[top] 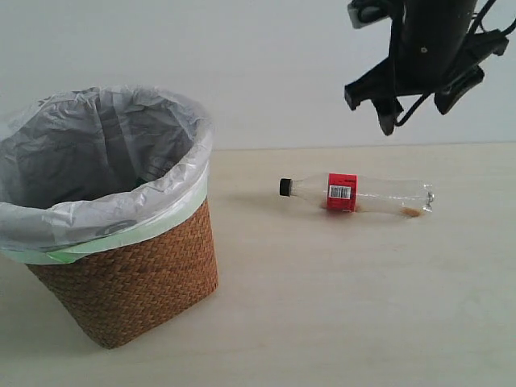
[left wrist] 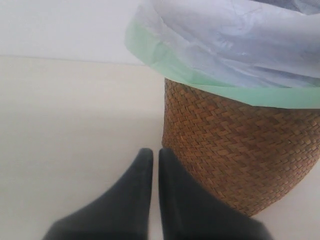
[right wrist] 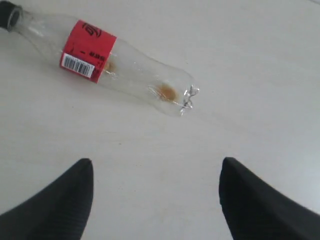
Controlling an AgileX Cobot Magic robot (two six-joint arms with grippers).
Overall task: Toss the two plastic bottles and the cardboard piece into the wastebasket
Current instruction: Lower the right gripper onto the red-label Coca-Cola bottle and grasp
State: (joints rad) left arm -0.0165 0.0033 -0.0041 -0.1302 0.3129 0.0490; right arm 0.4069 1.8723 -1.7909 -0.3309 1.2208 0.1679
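The slim clear bottle [top: 355, 193] with black cap and red label lies on its side on the table, cap toward the wastebasket [top: 121, 282]. It also shows in the right wrist view as the bottle [right wrist: 110, 65]. My right gripper [top: 415, 113] hangs open well above it, nothing between its fingers; its jaws [right wrist: 156, 165] stand wide apart over bare table. My left gripper [left wrist: 151, 152] is shut and empty, held above the table near the wicker wastebasket [left wrist: 235, 150]. The green-capped bottle and the cardboard piece are out of view.
The basket's white-green bag liner [top: 105, 161] folds over the rim. Pale wooden table [top: 339, 290] stretches between basket and bottle, with a white wall behind.
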